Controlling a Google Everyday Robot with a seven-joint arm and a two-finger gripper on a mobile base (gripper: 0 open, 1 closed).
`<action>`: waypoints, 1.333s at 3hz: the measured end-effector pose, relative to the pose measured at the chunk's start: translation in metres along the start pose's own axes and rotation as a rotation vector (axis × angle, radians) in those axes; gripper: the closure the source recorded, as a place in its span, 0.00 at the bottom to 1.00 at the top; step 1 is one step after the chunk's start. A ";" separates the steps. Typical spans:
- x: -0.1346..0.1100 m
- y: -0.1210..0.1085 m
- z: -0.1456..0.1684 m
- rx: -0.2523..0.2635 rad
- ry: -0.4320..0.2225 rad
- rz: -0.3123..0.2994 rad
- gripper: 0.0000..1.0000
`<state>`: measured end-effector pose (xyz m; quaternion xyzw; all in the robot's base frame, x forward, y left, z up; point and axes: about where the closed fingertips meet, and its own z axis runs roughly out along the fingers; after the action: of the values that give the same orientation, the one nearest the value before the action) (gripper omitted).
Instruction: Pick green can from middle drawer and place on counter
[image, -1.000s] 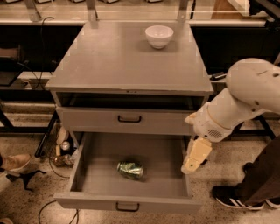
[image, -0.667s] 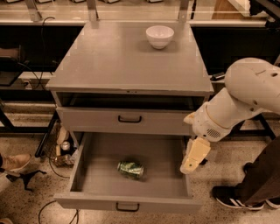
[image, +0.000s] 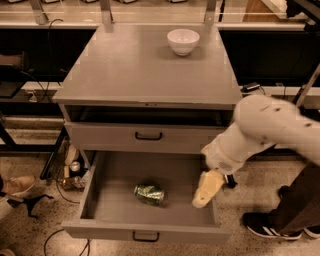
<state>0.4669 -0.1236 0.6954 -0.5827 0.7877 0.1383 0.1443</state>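
Observation:
The green can (image: 149, 194) lies on its side on the flat tray of the open middle drawer (image: 102, 205), near the tray's centre. The grey counter (image: 130, 70) tops the cabinet above it. My gripper (image: 206, 191) hangs from the white arm (image: 265, 130) over the right part of the drawer tray, to the right of the can and apart from it. It holds nothing that I can see.
A white bowl (image: 183, 41) stands at the back right of the counter. The upper drawer front (image: 145, 136) is nearly shut above the open tray. A person's leg and shoe (image: 280, 220) stand at the right. Clutter and a shoe (image: 17, 185) lie on the floor left.
The arm and gripper have shifted slightly left, further over the drawer's right side toward the can. The can has not moved.

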 end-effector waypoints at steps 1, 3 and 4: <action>0.010 -0.007 0.056 0.030 -0.043 0.077 0.00; -0.001 -0.028 0.142 0.098 -0.301 0.191 0.00; -0.009 -0.046 0.148 0.161 -0.355 0.208 0.00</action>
<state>0.5237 -0.0714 0.5603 -0.4515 0.8142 0.1896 0.3118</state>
